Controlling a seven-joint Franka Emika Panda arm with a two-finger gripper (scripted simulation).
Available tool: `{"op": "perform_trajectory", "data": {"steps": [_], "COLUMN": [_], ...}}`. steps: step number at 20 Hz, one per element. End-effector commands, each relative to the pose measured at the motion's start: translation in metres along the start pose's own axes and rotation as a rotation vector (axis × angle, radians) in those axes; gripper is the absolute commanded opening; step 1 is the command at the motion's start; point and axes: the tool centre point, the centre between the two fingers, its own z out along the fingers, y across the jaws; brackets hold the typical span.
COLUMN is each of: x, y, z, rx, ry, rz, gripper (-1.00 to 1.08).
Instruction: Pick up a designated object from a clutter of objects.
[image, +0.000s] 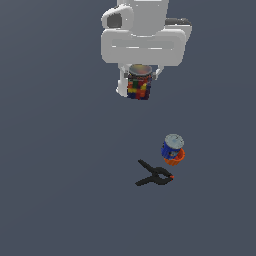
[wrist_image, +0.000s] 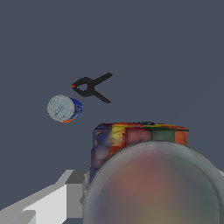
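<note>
At upper centre of the exterior view, gripper (image: 139, 80) jaws clamp the multicoloured can (image: 139, 86), apparently lifted off the blue can (image: 172, 145) and clamp (image: 154, 175); next: hold steady.

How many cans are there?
2. The multicoloured can is between the fingers under the arm. The blue can stands by the orange cup, near the black clamp. None seem hidden.

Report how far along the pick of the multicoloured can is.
Done: the multicoloured can sits between the jaws of the gripper, well apart from the blue can, orange cup and black clamp left behind. In hand: the can fills the wrist view close under the camera, so it looks lifted. Left: probably little; whether it has reached any set height cannot be told.
</note>
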Motion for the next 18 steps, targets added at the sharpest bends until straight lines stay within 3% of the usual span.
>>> {"op": "perform_trajectory", "data": {"steps": [1, 8, 18], "x": [0.003, 0.009, 0.011], "y": [-0.01, -0.027, -0.03], "z": [-0.016, -0.04, -0.045], "rx": [0.001, 0.002, 0.002], "ry": [0.002, 0.002, 0.002], "rz": [0.001, 0.001, 0.001], "gripper": [-1.0, -1.0, -1.0]}}
